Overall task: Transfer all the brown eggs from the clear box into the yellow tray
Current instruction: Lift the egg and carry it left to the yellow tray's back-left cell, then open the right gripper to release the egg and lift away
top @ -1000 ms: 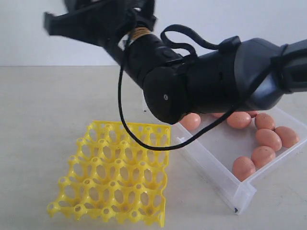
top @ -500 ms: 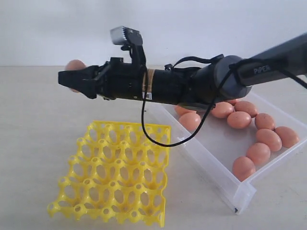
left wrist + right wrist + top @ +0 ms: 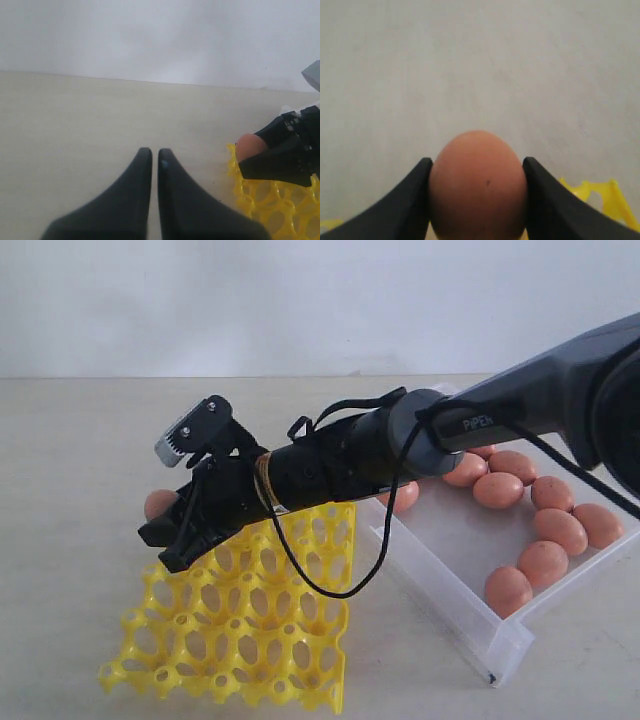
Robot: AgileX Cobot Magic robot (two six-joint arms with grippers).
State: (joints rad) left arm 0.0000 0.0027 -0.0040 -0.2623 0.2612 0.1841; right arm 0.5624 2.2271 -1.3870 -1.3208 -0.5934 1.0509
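My right gripper (image 3: pixel 165 530) reaches across to the far left corner of the yellow tray (image 3: pixel 240 625) and is shut on one brown egg (image 3: pixel 158 503), which fills the space between its fingers in the right wrist view (image 3: pixel 478 185). The tray's cups hold no eggs that I can see. Several brown eggs (image 3: pixel 545 562) lie in the clear box (image 3: pixel 440 580) on the right. My left gripper (image 3: pixel 155 159) is shut with nothing between its fingers, over bare table; from there the held egg (image 3: pixel 250 147) shows at the tray's edge (image 3: pixel 245 195).
The beige table (image 3: pixel 70 460) runs back to a pale wall. The right arm's dark body (image 3: pixel 470 430) and its black cable (image 3: pixel 330 585) hang over the tray's far side and the box's far left part.
The right arm has swung down with the egg, from high above the tray to low at its far left corner. The left gripper's earlier state is not shown.
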